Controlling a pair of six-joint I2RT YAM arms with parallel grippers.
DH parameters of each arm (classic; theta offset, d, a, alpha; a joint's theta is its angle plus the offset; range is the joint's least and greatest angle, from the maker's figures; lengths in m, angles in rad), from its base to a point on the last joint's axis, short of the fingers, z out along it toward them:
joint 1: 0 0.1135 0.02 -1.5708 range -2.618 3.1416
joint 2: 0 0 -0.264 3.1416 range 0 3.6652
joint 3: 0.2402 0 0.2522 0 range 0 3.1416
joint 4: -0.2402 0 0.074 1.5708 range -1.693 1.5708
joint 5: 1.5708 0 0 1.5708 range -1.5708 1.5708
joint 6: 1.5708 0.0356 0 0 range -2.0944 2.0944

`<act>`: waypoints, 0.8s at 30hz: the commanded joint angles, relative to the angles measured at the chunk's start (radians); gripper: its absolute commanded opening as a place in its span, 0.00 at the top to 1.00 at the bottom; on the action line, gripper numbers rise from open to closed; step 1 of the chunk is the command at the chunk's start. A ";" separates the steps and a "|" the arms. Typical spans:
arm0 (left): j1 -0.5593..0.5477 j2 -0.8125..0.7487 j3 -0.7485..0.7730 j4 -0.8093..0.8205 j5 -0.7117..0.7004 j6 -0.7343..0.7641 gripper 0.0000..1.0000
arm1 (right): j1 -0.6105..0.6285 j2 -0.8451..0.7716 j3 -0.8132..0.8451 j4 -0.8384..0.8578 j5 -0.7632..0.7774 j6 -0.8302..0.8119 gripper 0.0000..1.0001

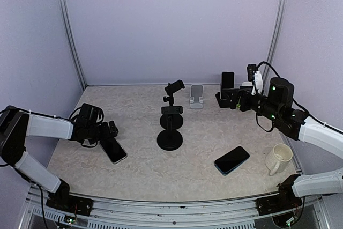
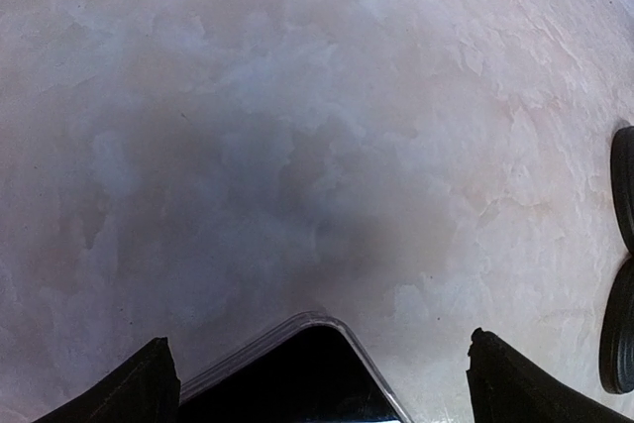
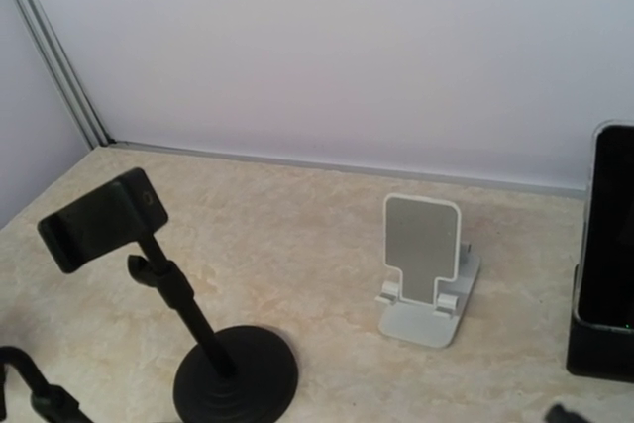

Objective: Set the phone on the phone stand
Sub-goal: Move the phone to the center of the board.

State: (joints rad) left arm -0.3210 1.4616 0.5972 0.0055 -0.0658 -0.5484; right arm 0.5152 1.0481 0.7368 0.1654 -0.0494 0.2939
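A phone in a clear case point(image 1: 113, 150) lies flat on the table at the left. My left gripper point(image 1: 110, 131) hovers low over its far end, open. In the left wrist view the phone's corner point(image 2: 297, 369) sits between the two spread fingertips point(image 2: 149, 383), which do not touch it. A dark blue phone point(image 1: 231, 160) lies flat at the right front. The white phone stand point(image 1: 196, 96) point(image 3: 426, 269) stands empty at the back. My right gripper point(image 1: 221, 100) is raised at the back right, facing that stand. Its fingers are mostly outside the right wrist view and hold nothing.
Two black clamp stands point(image 1: 170, 127) rise mid-table, their round bases point(image 2: 622, 245) at the left wrist view's right edge; one point(image 3: 198, 334) stands left of the white stand. A third phone point(image 1: 227, 84) point(image 3: 609, 235) stands upright in a black dock. A cream mug point(image 1: 278, 158) sits front right.
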 commanded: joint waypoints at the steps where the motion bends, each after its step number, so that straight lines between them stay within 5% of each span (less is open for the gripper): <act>1: 0.005 0.022 0.023 0.043 0.049 0.030 0.01 | 0.011 -0.039 -0.013 -0.003 -0.020 0.008 0.00; 24: -0.075 -0.095 -0.095 0.042 0.112 -0.059 0.01 | 0.117 -0.058 0.264 -0.262 -0.219 -0.152 0.00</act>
State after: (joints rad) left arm -0.3534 1.3949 0.5201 0.0715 0.0273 -0.5804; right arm 0.5644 0.9802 0.9257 -0.0227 -0.1959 0.1997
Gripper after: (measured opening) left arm 0.987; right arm 0.998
